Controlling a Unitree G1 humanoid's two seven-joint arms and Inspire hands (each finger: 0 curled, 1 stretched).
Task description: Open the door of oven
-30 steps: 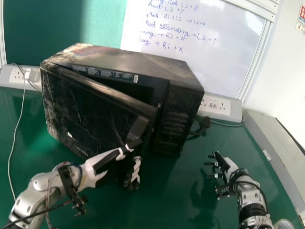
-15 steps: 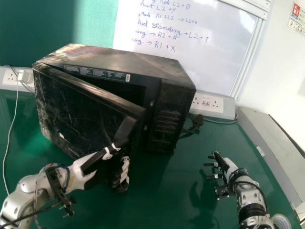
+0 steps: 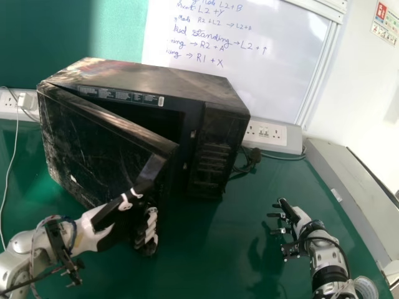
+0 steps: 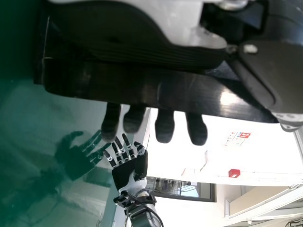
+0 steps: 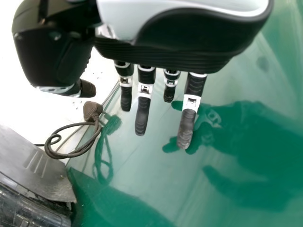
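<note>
Near right, above the glossy green table (image 3: 212,261): right arm angled up from the near edge, black-and-white right hand (image 3: 301,216) over the surface, touching nothing; fingers extended and spread, tips toward the left. Near left: silver-and-black left arm slants in to the right, its white-and-black left hand (image 3: 92,234) clamped on the low free corner of the scuffed black oven door (image 3: 103,149). Thumb along the outer face, fingers (image 4: 164,125) past the edge. Door ajar, hinged at left, dark gap at its right. Behind it, the boxy black oven (image 3: 156,78), set left of centre. Farther: white socket strip (image 3: 278,144), then whiteboard (image 3: 249,78) with blue handwriting.
</note>
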